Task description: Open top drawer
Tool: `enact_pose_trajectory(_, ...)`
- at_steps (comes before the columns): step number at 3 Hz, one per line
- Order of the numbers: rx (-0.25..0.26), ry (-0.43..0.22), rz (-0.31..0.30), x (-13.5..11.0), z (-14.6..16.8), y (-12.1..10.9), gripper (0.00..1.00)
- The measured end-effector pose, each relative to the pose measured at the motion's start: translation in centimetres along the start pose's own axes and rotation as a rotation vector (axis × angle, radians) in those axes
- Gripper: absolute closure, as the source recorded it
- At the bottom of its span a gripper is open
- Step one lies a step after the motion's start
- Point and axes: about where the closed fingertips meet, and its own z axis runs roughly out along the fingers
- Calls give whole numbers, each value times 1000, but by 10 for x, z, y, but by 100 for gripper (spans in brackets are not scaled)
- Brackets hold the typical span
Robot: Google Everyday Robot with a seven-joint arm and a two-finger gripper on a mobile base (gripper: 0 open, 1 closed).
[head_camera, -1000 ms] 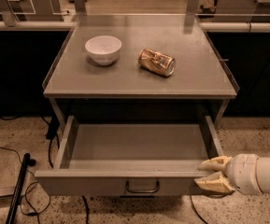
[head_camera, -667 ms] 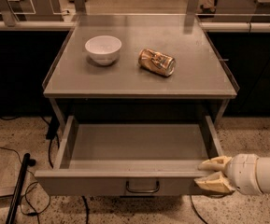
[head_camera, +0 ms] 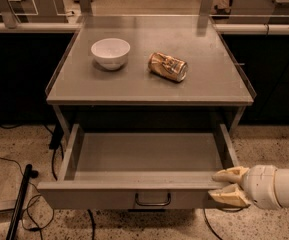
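Camera view shows the top drawer [head_camera: 91,196] standing far out below the worktop [head_camera: 134,86], its bare floor exposed across the lower middle of the frame, so the pull looks essentially done. At lower right the claw [head_camera: 223,185] sits against the right end of the drawer front, partly spread. Whether it pinches the panel edge I cannot tell. It is well to the right of the loop handle [head_camera: 153,200]. What remains, I judge, is to release and back away rightward without nudging the front inward.
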Motion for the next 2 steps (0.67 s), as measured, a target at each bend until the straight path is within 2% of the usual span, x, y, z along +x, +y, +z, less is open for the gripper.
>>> enact_pose_trajectory(1, 0, 0, 0, 0, 0, 0, 5)
enact_pose_trajectory(2, 0, 0, 0, 0, 0, 0, 0)
